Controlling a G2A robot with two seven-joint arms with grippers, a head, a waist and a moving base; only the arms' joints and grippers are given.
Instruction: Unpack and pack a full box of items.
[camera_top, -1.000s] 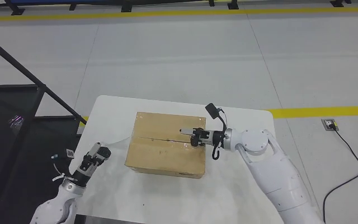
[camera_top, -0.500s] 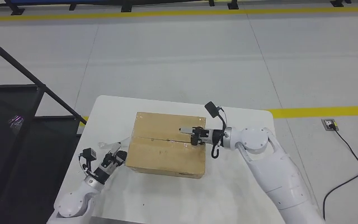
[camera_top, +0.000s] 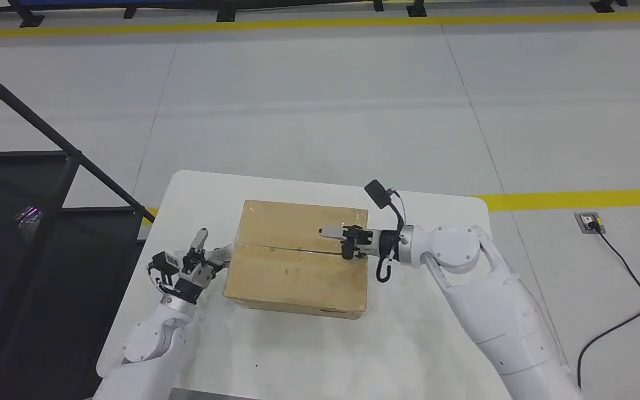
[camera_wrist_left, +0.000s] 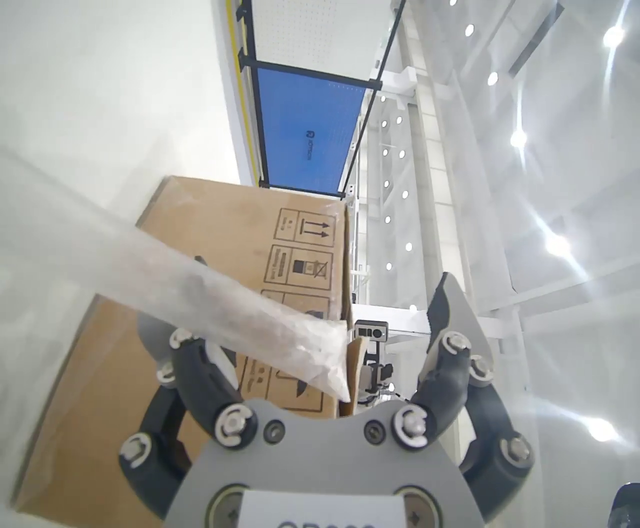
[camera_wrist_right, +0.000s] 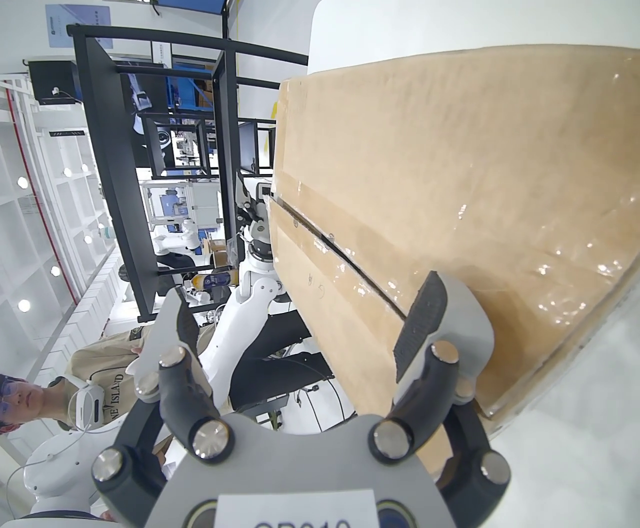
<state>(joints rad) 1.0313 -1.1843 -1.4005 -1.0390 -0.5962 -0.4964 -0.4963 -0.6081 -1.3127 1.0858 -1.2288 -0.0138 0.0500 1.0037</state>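
**Right end effector** (camera_wrist_right: 302, 290): fingers apart, clamped on nothing. One fingertip pad (camera_wrist_right: 422, 320) lies close against the top of the cardboard box (camera_top: 295, 275); contact cannot be confirmed. The other finger hangs in free air off the box. Immediately ahead of the pad runs the centre seam (camera_wrist_right: 330, 245), which shows as a dark open slit under glossy tape. Both top flaps lie flat and closed.

**Left end effector** (camera_wrist_left: 320, 310): fingers apart, gripping nothing. It sits low, just beside the box's end wall near the end of the centre seam. A translucent tape strip (camera_wrist_left: 225, 300) crosses in front of one finger and ends at the wall's top edge, by the seam, between the fingers. Whether the strip is bonded to the box there cannot be told.

**Task item:** the box stands closed in the middle of the tabletop (camera_top: 430, 215), between the two end effectors.

**Assessment:** the step in hand appears to be opening the top flaps, so unpacking has barely begun.

**Recommendations:**
- Work the right fingertip into the slit, not onto the flap face, then lever one flap up and outward along its fold.
- Brace the end wall with the left end effector so the box does not slide.
- Keep the loose strip clear of the left pads, since it may stick and drag.
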